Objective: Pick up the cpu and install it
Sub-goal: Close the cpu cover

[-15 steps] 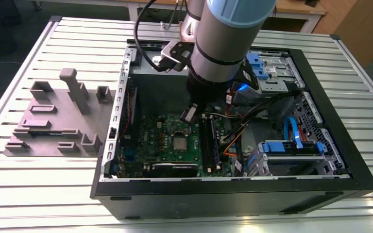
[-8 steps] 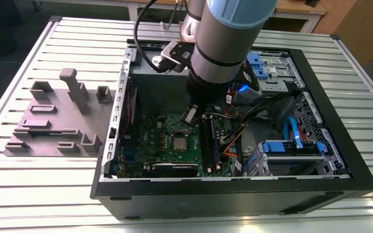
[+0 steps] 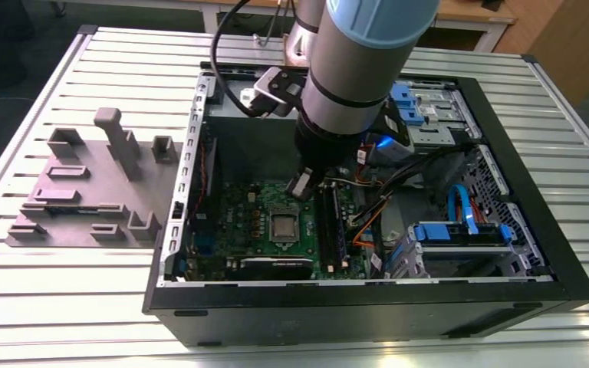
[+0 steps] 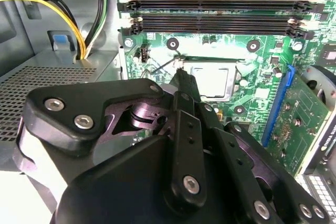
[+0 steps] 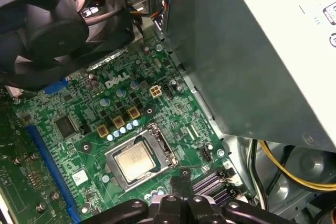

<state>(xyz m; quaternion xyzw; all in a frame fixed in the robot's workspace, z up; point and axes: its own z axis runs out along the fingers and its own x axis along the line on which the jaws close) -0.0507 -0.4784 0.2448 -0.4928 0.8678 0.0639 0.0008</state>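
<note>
The arm reaches down into the open computer case point(image 3: 540, 284), and its gripper point(image 3: 303, 184) hangs just above the green motherboard point(image 3: 243, 215). From the exterior view I see the dark fingers close together at their tips, with nothing between them. In the second wrist view the gripper point(image 4: 181, 74) looms large in the foreground, its black linkages and bolts covering much of the board, and the narrow tip ends right beside the corner of the socket frame point(image 4: 210, 62). In the first wrist view the same tip point(image 5: 180, 174) pokes up from the edge of the picture, pressed together and empty.

The cpu point(image 5: 134, 161) lies flat in its socket, silver top facing up, with the metal frame around it. In the first wrist view it is plain to see, just beyond the gripper's tip and not touched by it. The second wrist view gives only part of the cpu point(image 4: 212, 80), since the finger stands in front of one side. From the exterior view the cpu point(image 3: 283, 225) sits in the middle of the board, a little nearer the camera than the gripper.

The second wrist view also takes in the long black memory slots point(image 4: 220, 6) past the socket and a yellow cable point(image 4: 58, 9). The first wrist view has a black fan point(image 5: 63, 24) and the grey power supply box point(image 5: 252, 61). Outside the case, on the slatted table point(image 3: 70, 307) toward the exterior view's left, stands a grey fixture block point(image 3: 90, 192).
</note>
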